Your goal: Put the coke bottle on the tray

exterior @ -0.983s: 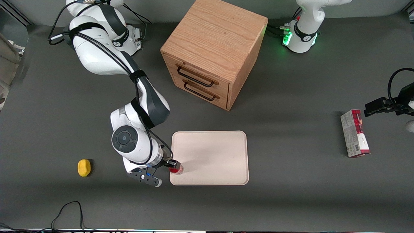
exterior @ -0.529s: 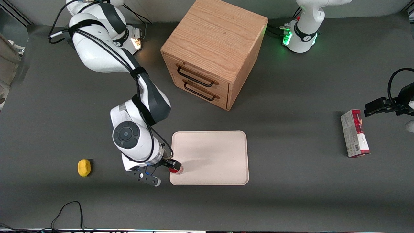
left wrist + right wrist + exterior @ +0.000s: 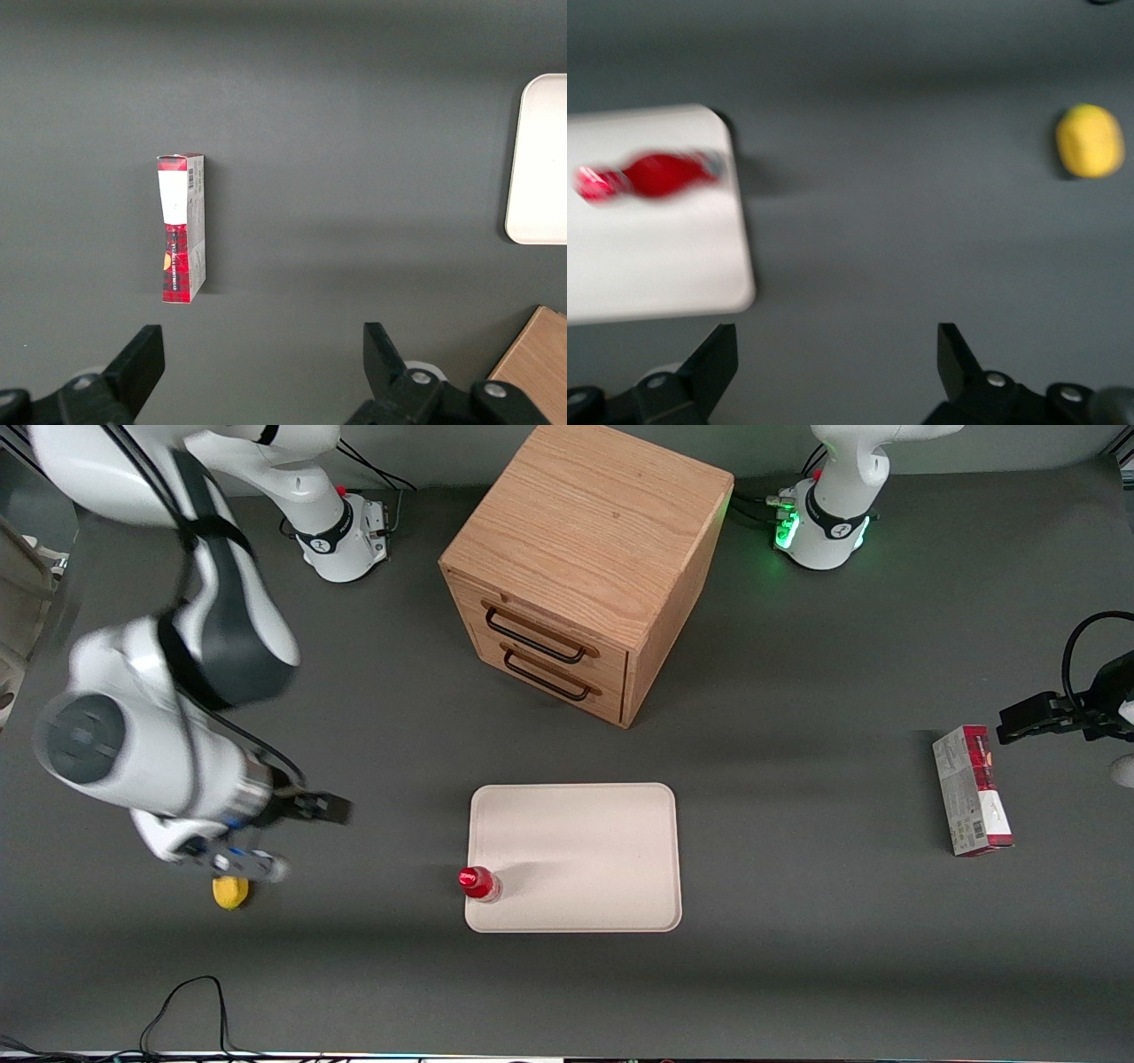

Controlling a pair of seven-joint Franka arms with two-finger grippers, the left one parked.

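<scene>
Matt, smooth cream-white plastic-looking rectangular tray (image 3: 585,850) on a matt dark grey table surface (image 3: 797,957), carrying a small glossy red plastic coke bottle (image 3: 479,883). Open-grained light wooden drawer cabinet (image 3: 580,567) with dark metal handles (image 3: 540,646). Printed red-and-grey cardboard carton (image 3: 972,790); matt black right gripper (image 3: 332,809), fingers spread in the wrist view, on a glossy white arm toward the working arm's end.

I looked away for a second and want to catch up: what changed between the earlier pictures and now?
The gripper let go of the coke bottle and pulled away toward the working arm's end of the table, now open above the lemon. The bottle stayed upright at the edge of the tray. The tray, wooden drawer cabinet and carton box did not move.
</scene>
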